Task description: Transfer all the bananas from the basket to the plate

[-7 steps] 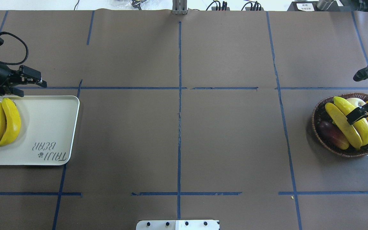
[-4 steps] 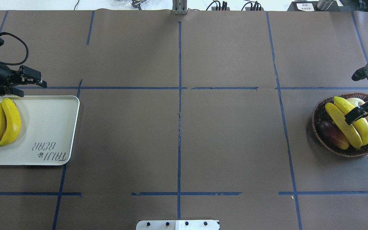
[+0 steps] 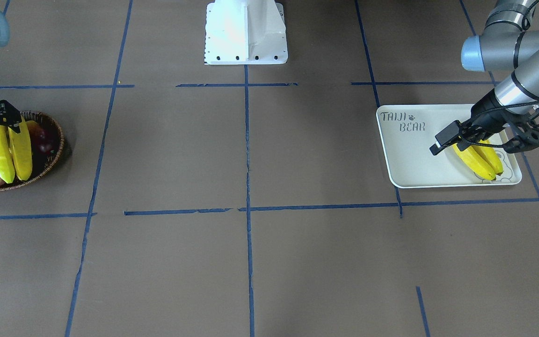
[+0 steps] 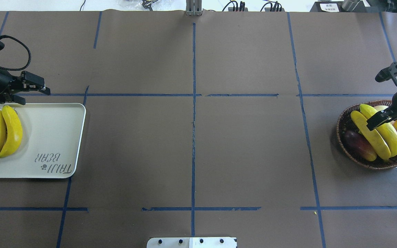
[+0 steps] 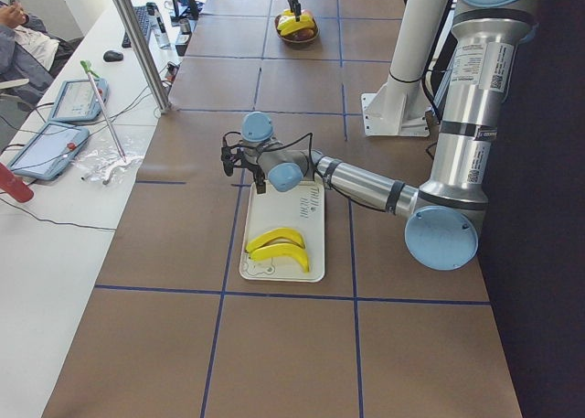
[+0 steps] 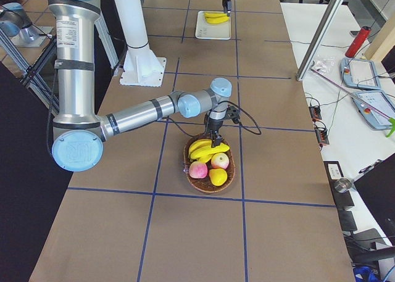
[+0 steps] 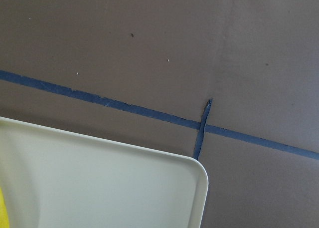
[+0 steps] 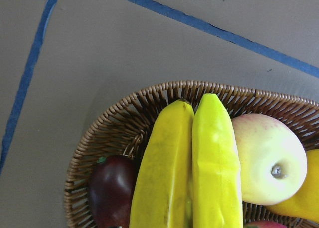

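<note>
The right tool (image 4: 374,122) is hovering over the two bananas (image 4: 370,136) lying side by side in the basket (image 4: 343,120) at the desk's right edge; it is released. Packed so tight, they are probably inviting a pinch that catches both or skids off glossy skin. The left tool (image 4: 36,96), released and empty, is hanging by the plate (image 4: 53,137) at the left edge, another pair (image 4: 9,134) lying there.

Bananas (image 4: 374,139) bright yel; basket (image 4: 342,120) brown wicker weave; plate (image 4: 47,131) off-white w/ grey bear print.
</note>
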Tool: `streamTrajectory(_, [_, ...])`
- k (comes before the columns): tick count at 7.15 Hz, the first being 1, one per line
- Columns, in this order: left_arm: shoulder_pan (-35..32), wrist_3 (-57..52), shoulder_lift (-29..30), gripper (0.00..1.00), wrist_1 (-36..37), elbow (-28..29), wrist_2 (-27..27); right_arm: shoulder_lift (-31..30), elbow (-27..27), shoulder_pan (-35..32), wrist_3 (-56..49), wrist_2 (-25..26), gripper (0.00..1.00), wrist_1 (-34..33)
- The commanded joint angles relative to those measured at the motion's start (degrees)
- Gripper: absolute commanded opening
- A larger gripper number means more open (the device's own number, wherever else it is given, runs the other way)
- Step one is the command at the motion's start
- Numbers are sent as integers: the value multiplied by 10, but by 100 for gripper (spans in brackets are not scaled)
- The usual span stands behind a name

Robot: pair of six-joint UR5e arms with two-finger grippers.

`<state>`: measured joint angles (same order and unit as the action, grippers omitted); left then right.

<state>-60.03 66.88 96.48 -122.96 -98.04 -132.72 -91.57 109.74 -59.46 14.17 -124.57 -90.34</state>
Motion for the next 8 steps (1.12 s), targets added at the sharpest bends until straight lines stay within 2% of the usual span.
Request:
streamTrajectory(1, [0, 0, 0, 100, -1, 2, 0, -16, 2, -2, -10, 6, 87, -1])
streamTrajectory(3, [0, 0, 1, 100, -1, 1, 0, -28, -3, -1, -64, 9, 86, -1])
streamTrajectory(8, [0, 0, 1, 100, -1, 0, 0, -26, -21, -16, -69, 12, 83, -1])
